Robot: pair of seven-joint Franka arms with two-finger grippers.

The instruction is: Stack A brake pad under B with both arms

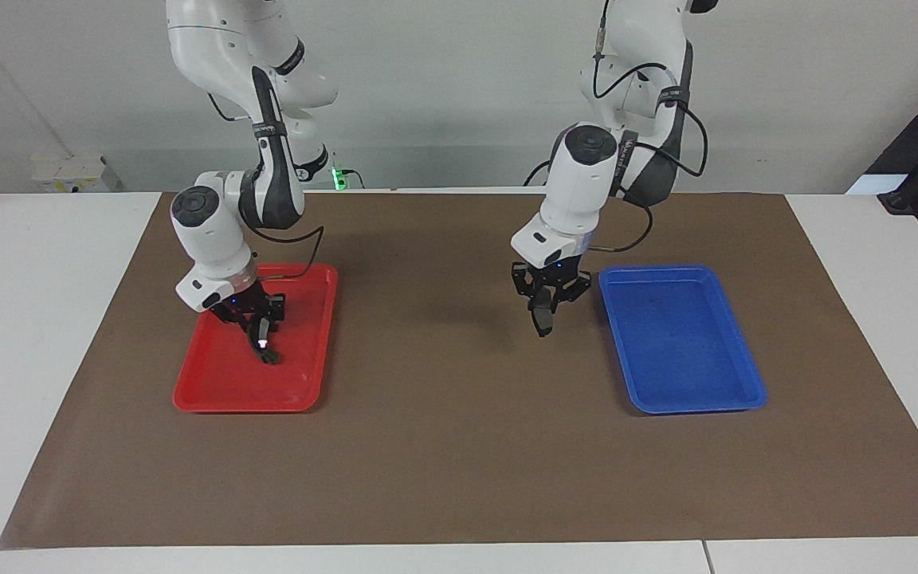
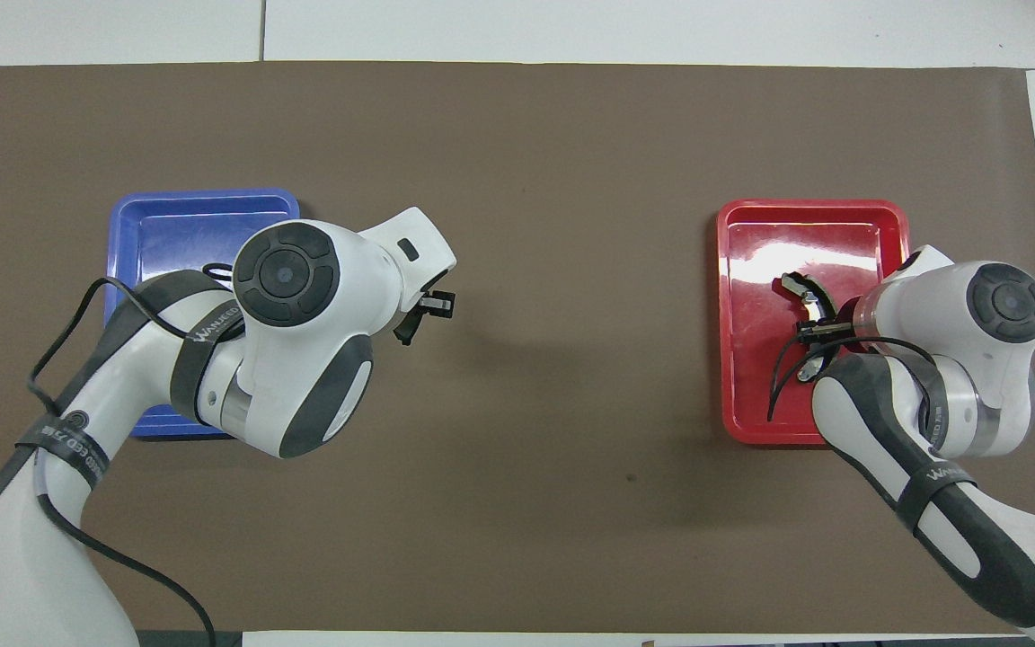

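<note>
My left gripper (image 1: pixel 543 307) is shut on the A brake pad (image 1: pixel 543 321), a small dark grey pad that hangs between its fingers above the brown mat, beside the blue tray (image 1: pixel 682 343) toward the table's middle. In the overhead view the left gripper (image 2: pixel 420 314) and the pad (image 2: pixel 404 331) stick out from under the arm's wrist. My right gripper (image 1: pixel 261 333) is low in the red tray (image 1: pixel 212 399), closing on B (image 1: pixel 270 355), the black crescent pad with a white spot. B (image 2: pixel 803 289) shows its silver strip in the overhead view, by the right gripper (image 2: pixel 818 331). I cannot tell whether B touches the tray floor.
The blue tray (image 2: pixel 176 211) holds nothing that I can see and is partly covered by the left arm from above. The red tray (image 2: pixel 805 211) holds only B. A brown mat (image 1: pixel 443 446) covers the table between the two trays.
</note>
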